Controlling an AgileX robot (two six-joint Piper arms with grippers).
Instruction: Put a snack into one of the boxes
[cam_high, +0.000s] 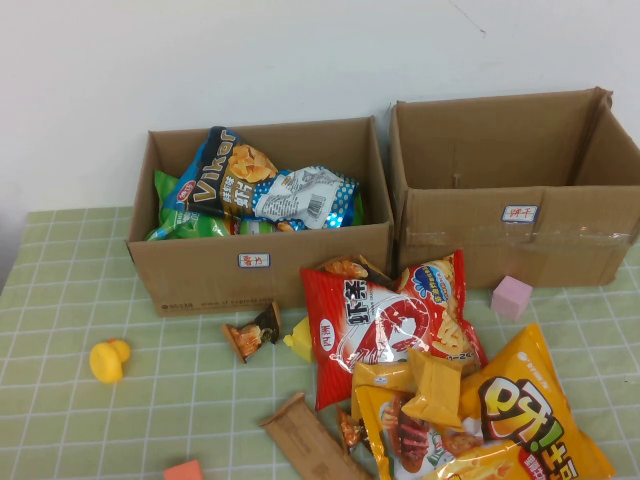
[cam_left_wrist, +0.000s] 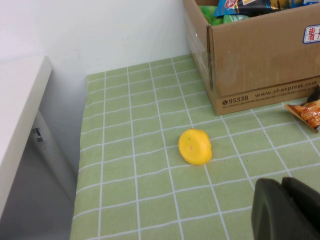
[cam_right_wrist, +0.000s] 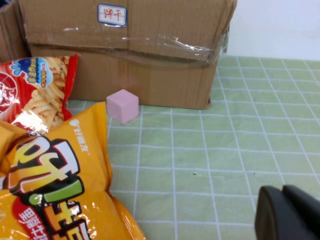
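The snack (cam_high: 252, 333), a small dark brown and orange crinkled packet, lies on the green checked cloth just in front of the left cardboard box (cam_high: 200, 272). Its orange end shows at the edge of the left wrist view (cam_left_wrist: 306, 111). The left box holds several snack bags; the right box (cam_high: 470, 232) looks empty. Neither gripper shows in the high view. My left gripper (cam_left_wrist: 281, 184) is shut and empty, high over the cloth, near the yellow duck and short of the packet. My right gripper (cam_right_wrist: 283, 191) is shut and empty over bare cloth in front of the right box (cam_right_wrist: 150, 65).
A yellow duck (cam_high: 108, 360) (cam_left_wrist: 195, 146) lies left of the snack. A pink cube (cam_high: 511, 297) (cam_right_wrist: 123, 106) sits before the right box. A big red bag (cam_high: 380, 325), yellow-orange bags (cam_high: 520, 410) and a brown snack packet crowd the front middle.
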